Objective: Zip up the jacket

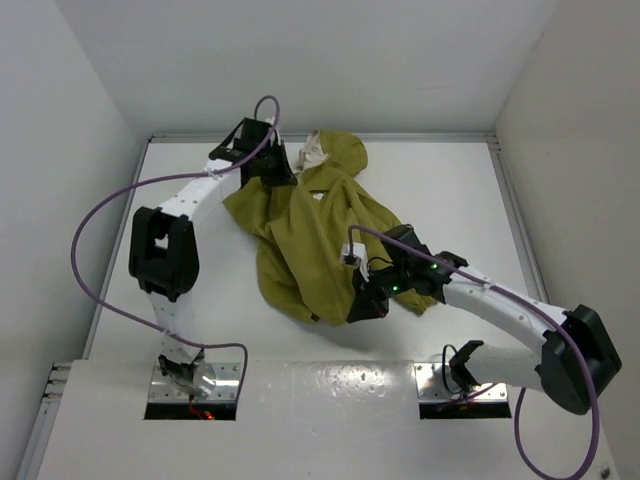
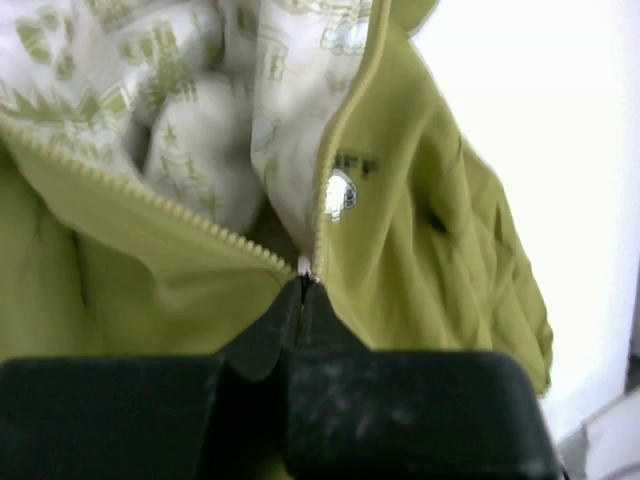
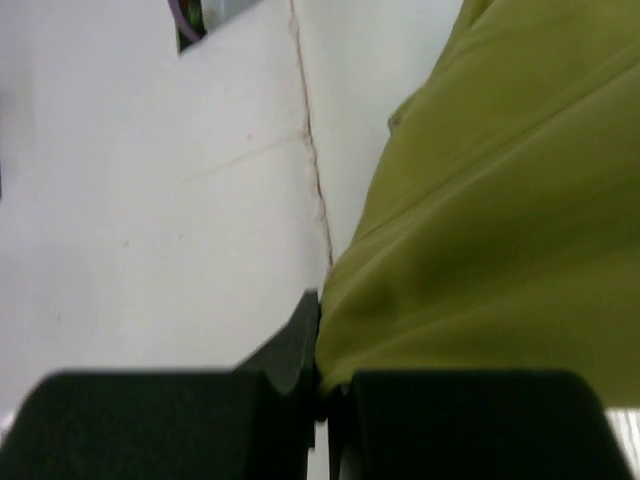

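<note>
A: Closest to the bases, low and right of centre in the overhead view, the right gripper [image 1: 362, 300] was down at the lower edge of the jacket [image 1: 310, 240].

B: And its wrist camera showed it well: fingers pressed together at the bottom centre of the picture, with olive fabric nipped between them. The cloth filled the right half, and the white table [image 3: 150, 220] took the left, a thin seam [image 3: 312, 170] running up through it.

A: Moving up the overhead frame, the jacket lay crumpled in the middle of the table, an olive-yellow heap slanting from the lower centre up towards the top centre.

B: At the far end of it, upper left of centre, was the left gripper [image 1: 272, 168], right against the garment.

A: Its wrist view was the good one. The fingers were shut tight, pinching the jacket just under the zipper slider [image 2: 308, 266], at the centre of the picture.

B: Whether it had the pull tab itself, I couldn't tell.

A: Beyond the slider the two sides parted, a row of zipper teeth [image 2: 150, 195] running off to the upper left.

B: Between them showed the cream lining [image 2: 200, 130] with its green print. Furthest away in the overhead view, the hood [image 1: 340, 150] lay near the table's back edge.
</note>
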### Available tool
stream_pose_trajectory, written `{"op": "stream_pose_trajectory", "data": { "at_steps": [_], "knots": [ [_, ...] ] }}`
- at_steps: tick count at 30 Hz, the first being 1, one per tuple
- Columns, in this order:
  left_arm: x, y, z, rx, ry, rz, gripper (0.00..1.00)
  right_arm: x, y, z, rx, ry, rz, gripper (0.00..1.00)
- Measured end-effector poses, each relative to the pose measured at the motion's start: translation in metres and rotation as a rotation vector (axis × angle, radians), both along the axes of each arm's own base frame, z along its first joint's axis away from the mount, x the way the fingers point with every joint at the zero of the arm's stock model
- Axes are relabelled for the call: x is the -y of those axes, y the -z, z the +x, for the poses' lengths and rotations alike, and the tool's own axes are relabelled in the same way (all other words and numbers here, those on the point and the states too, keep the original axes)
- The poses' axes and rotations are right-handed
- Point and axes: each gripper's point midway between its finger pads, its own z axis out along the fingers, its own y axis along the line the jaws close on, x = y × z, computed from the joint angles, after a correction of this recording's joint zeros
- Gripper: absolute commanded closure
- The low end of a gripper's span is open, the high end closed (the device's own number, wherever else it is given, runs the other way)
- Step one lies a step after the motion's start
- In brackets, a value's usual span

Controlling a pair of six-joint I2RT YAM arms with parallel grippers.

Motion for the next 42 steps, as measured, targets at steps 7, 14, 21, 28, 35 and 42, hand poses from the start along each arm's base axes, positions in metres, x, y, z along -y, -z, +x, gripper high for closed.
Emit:
{"op": "stream_pose_trajectory", "data": {
  "at_steps": [7,14,21,28,35,42],
  "knots": [
    [-0.025,0.002,0.077,0.121,-0.088,0.063,1.0,0.011,0.009,-0.008,-0.028,0.011,-0.018,1.0],
    [-0.032,0.011,0.102,0.179,-0.083,0.116,1.0,0.015,0.008,0.0,-0.007,0.045,-0.004,1.0],
    [-0.054,-0.023,0.15,0.398,-0.161,0.148,1.0,0.027,0.016,-0.022,-0.104,0.038,-0.033,1.0],
    [-0.113,-0.086,0.205,0.648,-0.331,0.185,1.0,0.042,0.019,-0.056,-0.265,0.012,-0.069,1.0],
    [-0.14,-0.133,0.219,0.783,-0.389,0.185,0.8,0.047,0.018,-0.065,-0.319,0.02,-0.089,0.62],
    [-0.098,-0.095,0.191,0.687,-0.145,0.242,0.45,0.041,0.017,-0.042,-0.349,0.128,-0.127,0.11]
  ]
}}
